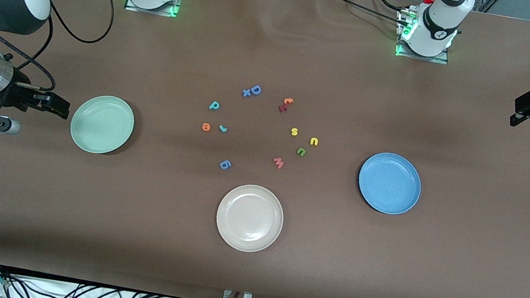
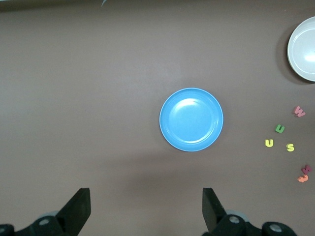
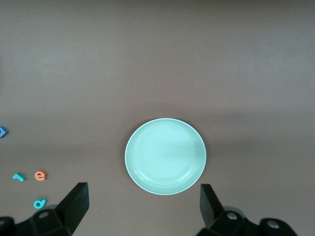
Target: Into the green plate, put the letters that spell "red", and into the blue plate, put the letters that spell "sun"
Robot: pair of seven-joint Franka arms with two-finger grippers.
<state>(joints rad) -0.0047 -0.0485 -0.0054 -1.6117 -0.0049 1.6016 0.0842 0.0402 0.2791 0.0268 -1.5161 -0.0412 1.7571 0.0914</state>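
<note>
The teal d, orange e and teal r lie on the table between the green plate and the table's middle. The yellow s, yellow u and green n lie toward the blue plate. Both plates hold nothing. My right gripper hangs open over the bare table beside the green plate. My left gripper hangs open over the table's left-arm end, well apart from the blue plate.
A beige plate sits nearest the front camera. Around the task letters lie a blue capital D, an orange and red pair, a pink w and a blue g. Cables hang by both arms.
</note>
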